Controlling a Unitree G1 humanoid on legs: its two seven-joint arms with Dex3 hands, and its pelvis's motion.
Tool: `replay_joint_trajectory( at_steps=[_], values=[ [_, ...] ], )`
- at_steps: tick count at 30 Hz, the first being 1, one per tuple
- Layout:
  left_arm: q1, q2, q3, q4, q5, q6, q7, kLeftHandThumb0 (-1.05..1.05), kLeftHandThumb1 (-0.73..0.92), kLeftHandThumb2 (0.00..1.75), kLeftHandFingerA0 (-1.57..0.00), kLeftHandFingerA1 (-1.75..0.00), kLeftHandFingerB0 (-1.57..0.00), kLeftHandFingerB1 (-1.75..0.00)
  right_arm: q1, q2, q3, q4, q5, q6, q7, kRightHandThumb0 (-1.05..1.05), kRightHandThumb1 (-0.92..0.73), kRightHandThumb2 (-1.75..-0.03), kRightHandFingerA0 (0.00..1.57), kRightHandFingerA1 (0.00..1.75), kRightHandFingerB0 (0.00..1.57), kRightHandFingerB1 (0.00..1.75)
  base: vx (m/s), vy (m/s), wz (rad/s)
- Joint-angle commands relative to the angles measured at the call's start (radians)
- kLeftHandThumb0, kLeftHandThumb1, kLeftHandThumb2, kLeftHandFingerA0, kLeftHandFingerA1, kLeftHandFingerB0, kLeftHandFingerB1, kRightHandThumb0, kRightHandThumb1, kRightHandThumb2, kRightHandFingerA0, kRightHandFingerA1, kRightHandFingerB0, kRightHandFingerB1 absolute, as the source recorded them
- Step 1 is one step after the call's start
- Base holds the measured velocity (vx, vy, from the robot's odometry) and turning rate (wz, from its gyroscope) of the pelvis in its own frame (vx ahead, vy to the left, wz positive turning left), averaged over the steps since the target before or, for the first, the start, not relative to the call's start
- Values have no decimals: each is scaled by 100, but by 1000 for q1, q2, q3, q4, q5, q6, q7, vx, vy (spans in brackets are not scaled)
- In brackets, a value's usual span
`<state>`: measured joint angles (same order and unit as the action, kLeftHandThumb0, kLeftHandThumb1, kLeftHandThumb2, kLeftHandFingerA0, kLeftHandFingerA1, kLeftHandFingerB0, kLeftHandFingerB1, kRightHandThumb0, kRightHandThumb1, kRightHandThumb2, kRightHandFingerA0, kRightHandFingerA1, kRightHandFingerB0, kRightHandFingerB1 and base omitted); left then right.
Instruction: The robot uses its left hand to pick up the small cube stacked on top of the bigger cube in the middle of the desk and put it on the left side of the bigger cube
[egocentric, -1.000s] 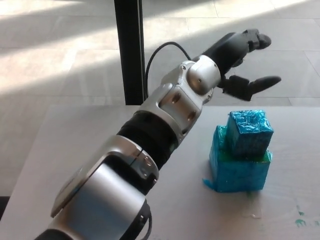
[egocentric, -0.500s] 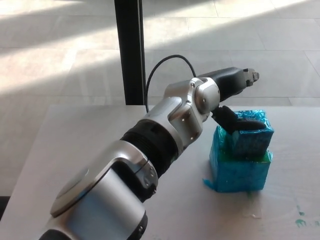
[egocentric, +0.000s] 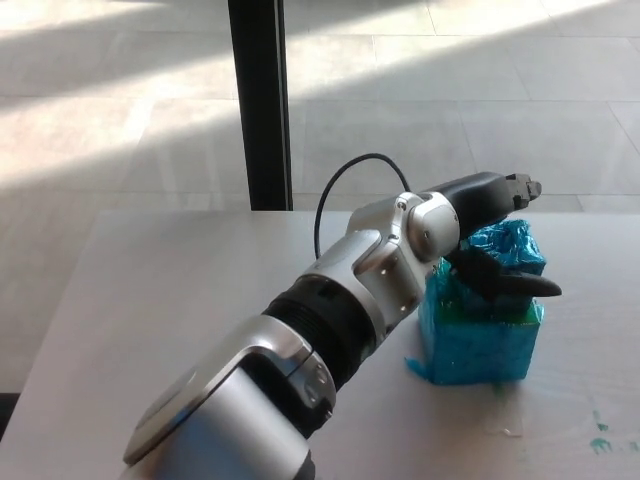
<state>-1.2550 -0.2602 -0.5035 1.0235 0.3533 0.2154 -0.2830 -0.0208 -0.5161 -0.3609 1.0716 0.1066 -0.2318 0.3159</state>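
Note:
A small teal cube (egocentric: 512, 245) sits on top of a bigger teal cube (egocentric: 475, 340) on the grey desk (egocentric: 150, 300), right of the middle. My left hand (egocentric: 480, 200) reaches across from the lower left and straddles the small cube. Its two fingers (egocentric: 505, 186) lie over the cube's far top edge. The thumb (egocentric: 512, 285) crosses the cube's near face, low down. The fingers are still apart, and the cube rests squarely on the bigger one. My left arm hides the left side of the small cube. My right hand does not show.
A black upright post (egocentric: 262, 100) stands behind the desk's far edge. A black cable (egocentric: 345, 175) loops off my left wrist. Teal smears (egocentric: 600, 435) mark the desk at the lower right. Tiled floor lies beyond the desk.
My left hand came down from above and behind the cubes onto the small cube, with the thumb now across its near face. The cubes have not moved.

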Motion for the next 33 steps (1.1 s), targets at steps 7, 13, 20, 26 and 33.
replay_joint_trajectory(
  at_steps=[7, 13, 20, 26, 33],
  values=[
    [56, -7, -52, 11, 74, 48, 24, -86, 42, 97, 0, -18, 0, 0, -4, -17, -9, -5, 20, 14, -6, -64, -60, -96, 49, 73, 29, 51, 0, 0, 0],
    [74, 2, -188, 7, 194, 32, 106, -82, 42, 80, -32, -65, -10, -38, -4, -22, -5, -2, 14, 4, -6, -57, -74, -62, 47, 66, 35, 36, 0, 0, 0],
    [74, 2, -324, 12, 292, 58, 140, -67, 34, 75, -35, -87, -20, -46, -13, -19, -4, -12, 12, 8, -23, -56, -59, -95, 46, 71, 32, 52, 0, 0, 0],
    [90, 5, -324, 21, 294, 35, 190, -51, 54, 56, -60, -71, -35, -39, -34, -22, 7, 32, -5, -13, -45, -50, -60, -96, 47, 71, 35, 52, 0, 0, 0],
    [107, -4, -237, 42, 263, 11, 276, -42, 73, 61, -78, -89, -55, -53, -40, -14, 7, 34, -2, -29, -53, -48, -62, -98, 48, 70, 39, 53, 0, 0, 0]
  ],
)
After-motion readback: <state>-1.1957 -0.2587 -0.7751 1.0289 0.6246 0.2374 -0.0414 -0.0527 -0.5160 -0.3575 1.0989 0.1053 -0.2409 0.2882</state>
